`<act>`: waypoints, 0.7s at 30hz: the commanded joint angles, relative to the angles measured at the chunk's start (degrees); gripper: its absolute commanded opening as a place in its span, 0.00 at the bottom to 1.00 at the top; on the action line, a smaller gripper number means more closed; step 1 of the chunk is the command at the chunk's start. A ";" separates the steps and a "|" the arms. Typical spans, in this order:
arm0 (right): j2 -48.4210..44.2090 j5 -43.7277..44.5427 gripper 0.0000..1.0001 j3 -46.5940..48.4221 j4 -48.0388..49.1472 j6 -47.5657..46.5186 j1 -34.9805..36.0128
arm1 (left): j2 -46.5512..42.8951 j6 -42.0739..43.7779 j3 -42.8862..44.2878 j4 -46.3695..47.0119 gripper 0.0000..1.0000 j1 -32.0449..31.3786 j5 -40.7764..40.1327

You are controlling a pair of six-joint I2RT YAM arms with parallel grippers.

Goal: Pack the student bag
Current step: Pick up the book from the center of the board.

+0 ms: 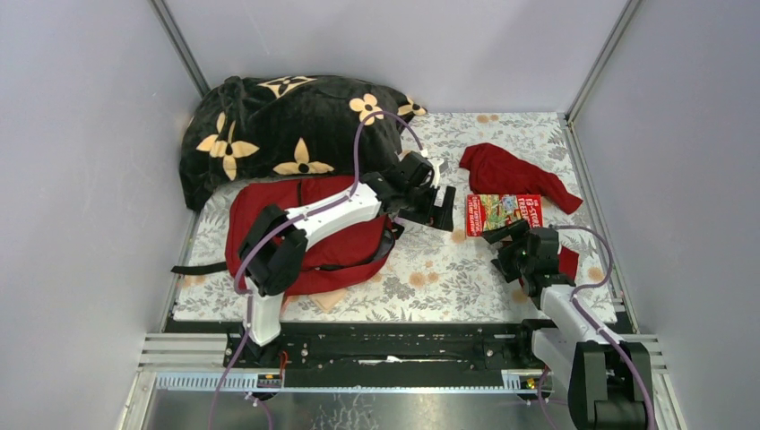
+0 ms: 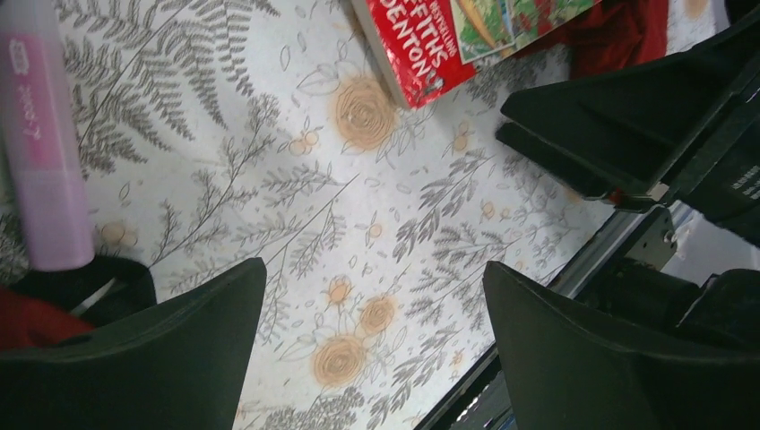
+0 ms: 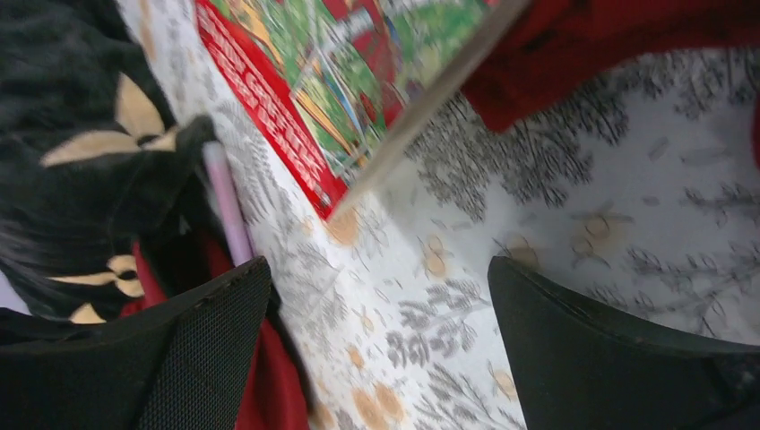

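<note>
The student bag [image 1: 309, 235], dark red with black straps, lies flat on the left of the floral cloth, and my left arm reaches across it. My left gripper [image 1: 444, 210] [image 2: 376, 287] hangs open just right of the bag, with only cloth between its fingers. A red picture book [image 1: 504, 213] [image 2: 448, 40] [image 3: 314, 81] lies right of it. My right gripper [image 1: 504, 236] [image 3: 381, 287] stands open at the book's near edge, holding nothing. A pink marker [image 2: 45, 152] [image 3: 228, 206] rests by the bag's edge [image 3: 260, 385].
A black plush blanket with orange flowers [image 1: 287, 130] [image 3: 81, 152] is heaped at the back left. A limp red garment [image 1: 515, 175] [image 3: 609, 45] lies behind the book. Grey walls close in three sides, and a metal rail [image 1: 385, 354] runs along the near edge.
</note>
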 commanded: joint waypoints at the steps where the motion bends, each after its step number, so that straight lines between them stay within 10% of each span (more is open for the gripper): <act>1: 3.39 9.65 1.00 -2.77 15.12 8.45 0.12 | 0.98 -2.28 2.40 6.16 0.99 -0.42 1.99; 14: 27.62 18.29 0.92 -2.70 37.34 14.76 2.46 | -0.98 -3.28 -3.65 8.08 0.99 -0.43 1.12; 21: 26.22 17.75 0.25 -1.89 36.87 13.21 2.45 | -2.44 -2.03 -4.47 6.22 0.99 -0.29 -1.16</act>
